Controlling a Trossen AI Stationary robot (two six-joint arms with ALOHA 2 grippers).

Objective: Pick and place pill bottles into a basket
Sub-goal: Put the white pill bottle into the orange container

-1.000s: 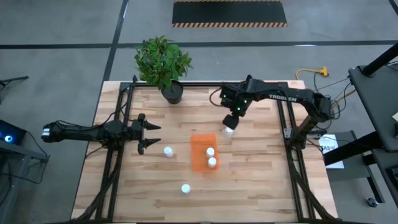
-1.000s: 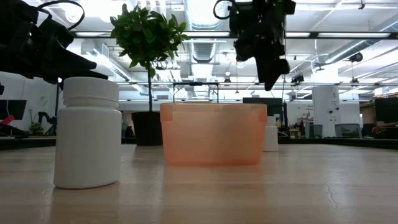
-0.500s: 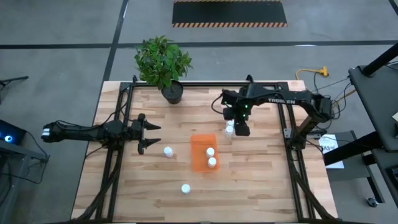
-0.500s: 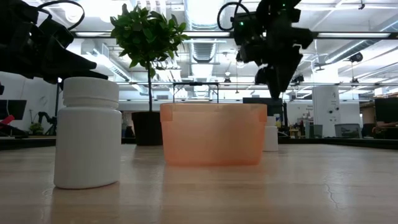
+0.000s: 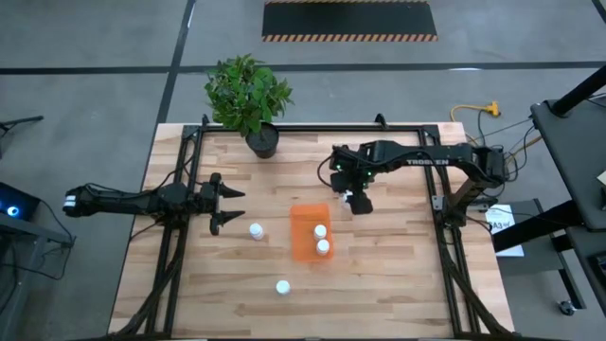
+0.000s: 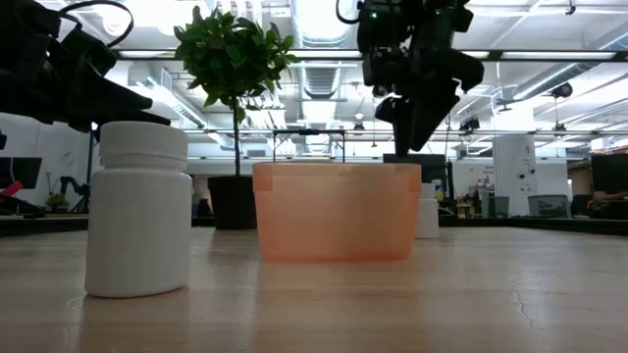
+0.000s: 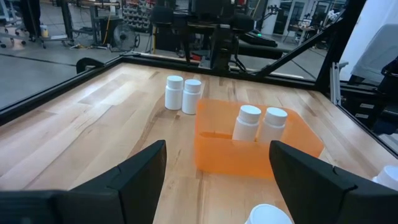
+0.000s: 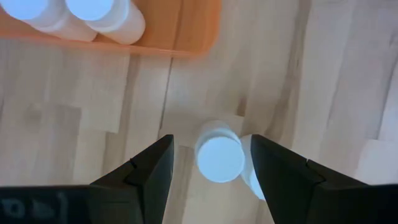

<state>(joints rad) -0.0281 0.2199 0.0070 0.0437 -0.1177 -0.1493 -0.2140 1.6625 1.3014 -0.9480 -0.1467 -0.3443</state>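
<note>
Right arm lining up on a bottle pair beside the basket

On the bench, the basket sits mid-bench with two bottles inside; the right gripper hangs just past its far right corner, fingers open and empty, straddling from above one bottle of a touching pair. The left gripper waits at the left edge with fingers spread, a loose bottle just ahead of it and another nearer the front. The step in hand looks like the approach for a pick; next, I judge, it must descend squarely so one finger slips between the pair without toppling the neighbour, then close.
</note>
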